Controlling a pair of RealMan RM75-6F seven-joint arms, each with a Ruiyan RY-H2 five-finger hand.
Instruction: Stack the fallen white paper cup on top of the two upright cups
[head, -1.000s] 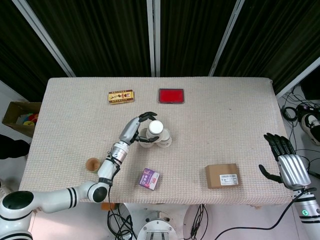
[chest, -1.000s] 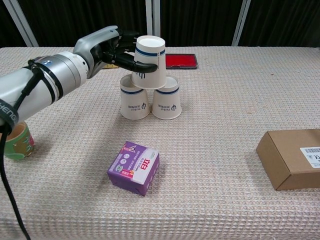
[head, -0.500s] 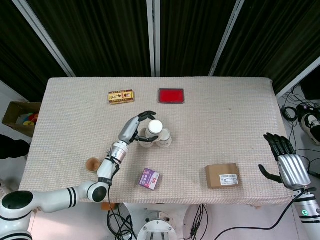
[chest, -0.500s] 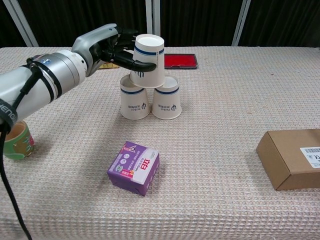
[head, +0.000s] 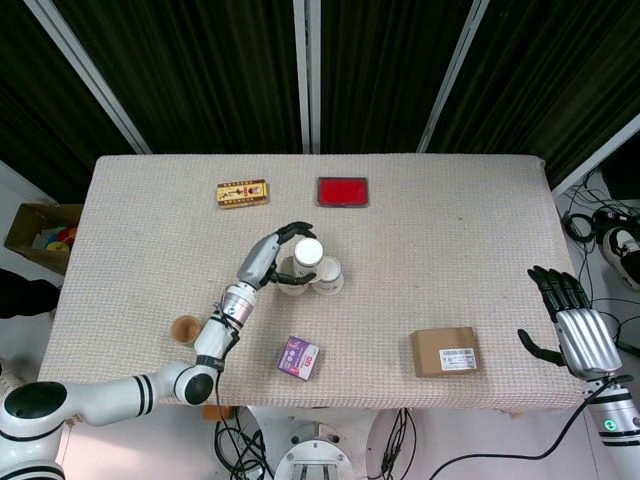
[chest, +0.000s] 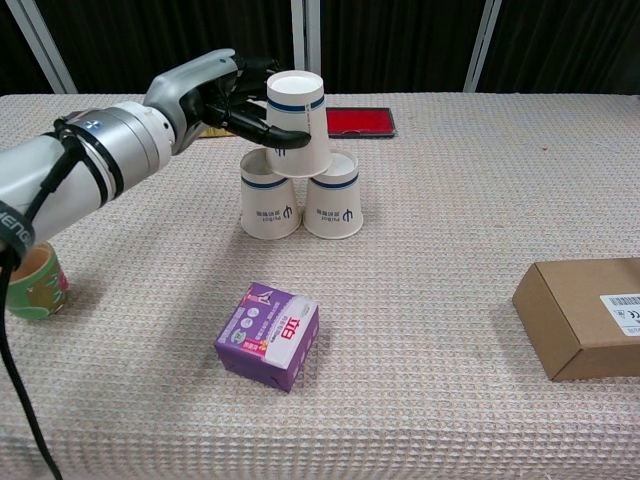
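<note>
The white paper cup (chest: 298, 122) sits mouth-down on top of the two upright cups (chest: 301, 197), bridging the seam where their flat bases meet, roughly at the middle of the worktop (chest: 450, 200). The left hand (chest: 215, 95) wraps it from the side, its dark fingers (chest: 270, 131) curled round the lower wall just under the blue band, so the cup is held and not yet let go. As a thin, hollow paper cone it is surely very light and easily crushed or dented; a firm squeeze would ovalise it, and a slight nudge on release could tip it or shove the lower pair apart. The best hold looks to be low on the wall near the rolled rim, where the paper is stiffest, with gentle side pressure. Its coated surface appears smooth and a little slippery against the fingers. The worktop cover is a coarse woven, beige textile that should offer some grip to the lower cups. The right hand (head: 580, 335) hangs well apart at the worktop's edge, fingers spread, holding nothing.
</note>
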